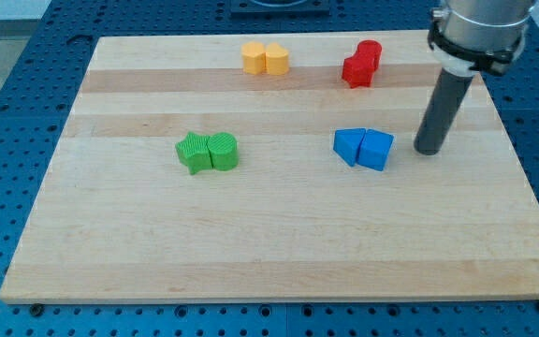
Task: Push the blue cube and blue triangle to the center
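1. Nearest the view's bottom of all blocks, the blue cube and blue triangle touch side by side, right of the board's centre.
2. My tip stands just beside the cube, on its right; a leftward push looks aligned.
3. No fingers exist: a bare rod.
4. Beyond: green blocks, yellow blocks, red blocks, wooden board.

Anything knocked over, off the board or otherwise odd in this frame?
Nothing stands out. The blue, green, yellow and red pairs of blocks all sit flat on the wooden board; my tip rests just right of the blue pair.
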